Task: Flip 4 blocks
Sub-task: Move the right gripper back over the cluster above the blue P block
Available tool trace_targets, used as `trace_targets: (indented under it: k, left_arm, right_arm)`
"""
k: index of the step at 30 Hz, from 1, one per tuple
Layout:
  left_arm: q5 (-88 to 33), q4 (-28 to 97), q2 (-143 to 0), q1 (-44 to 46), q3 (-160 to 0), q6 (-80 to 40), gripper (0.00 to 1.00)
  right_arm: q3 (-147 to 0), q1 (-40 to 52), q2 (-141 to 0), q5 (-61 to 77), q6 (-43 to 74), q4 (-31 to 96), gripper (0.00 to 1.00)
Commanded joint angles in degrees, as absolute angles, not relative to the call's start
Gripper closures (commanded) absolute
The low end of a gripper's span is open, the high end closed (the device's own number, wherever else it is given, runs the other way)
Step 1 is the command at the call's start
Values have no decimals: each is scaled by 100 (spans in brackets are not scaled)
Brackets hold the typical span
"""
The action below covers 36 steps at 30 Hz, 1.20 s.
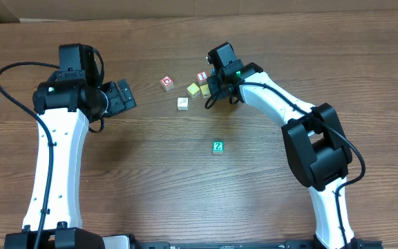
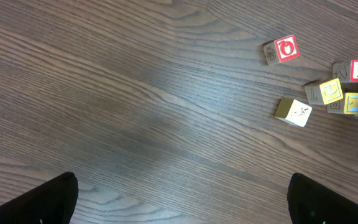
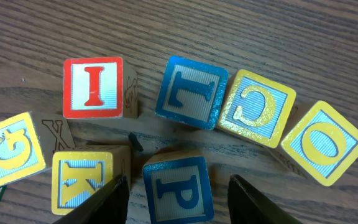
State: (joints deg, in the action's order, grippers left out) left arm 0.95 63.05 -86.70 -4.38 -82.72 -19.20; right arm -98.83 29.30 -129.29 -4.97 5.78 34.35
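Note:
The blue "P" block (image 3: 180,191) lies face up between the fingers of my right gripper (image 3: 176,180), which is open with a small gap on each side of it. In the overhead view this gripper (image 1: 216,86) hangs over the cluster and hides the P. The red "O" block (image 1: 166,83) (image 2: 286,48) and the whitish block (image 1: 182,103) (image 2: 299,113) lie left of the cluster. Alone, nearer the front, sits the green "Z" block (image 1: 218,146). My left gripper (image 1: 123,97) (image 2: 182,202) is wide open over bare wood, well left of the blocks.
Around the P crowd other cubes: a red "I" (image 3: 94,87), a blue-faced letter cube (image 3: 191,92), a yellow "C" (image 3: 257,107), a yellow "O" (image 3: 323,142), a yellow "K" (image 3: 82,180) against the left finger, and a yellow "G" (image 3: 10,149). The wooden table (image 1: 150,173) lies under everything.

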Motion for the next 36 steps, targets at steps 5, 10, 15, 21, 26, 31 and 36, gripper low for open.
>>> trace_targets:
  k: [5, 10, 15, 21, 26, 31, 36]
  left_arm:
    - [152, 6316, -8718, -449, -8335, -1973, 0]
    - [152, 6316, -8718, -449, -8335, -1973, 0]
    - [152, 6316, -8718, -449, -8335, -1973, 0]
    - [152, 6316, -8718, -449, -8335, -1973, 0]
    - [152, 6313, -8718, -449, -8335, -1973, 0]
    - [152, 6316, -8718, -449, -8335, -1975, 0]
    - [152, 6316, -8718, -449, -8335, -1973, 0]
  right_arm:
    - [-9856, 2950, -13056, -552, 574, 3439, 48]
    - [-9856, 2947, -13155, -554, 574, 3358, 49]
    - [-9876, 2950, -13148, -554, 572, 3323, 61]
    - [-10001, 2950, -12905, -552, 574, 3522, 73]
    - [-10057, 2963, -12409, -548, 598, 3872, 73]
    - [-10057, 3041, -11939, -259, 650, 4497, 73]
    - [-10057, 3177, -11642, 156, 1197, 5231, 73]
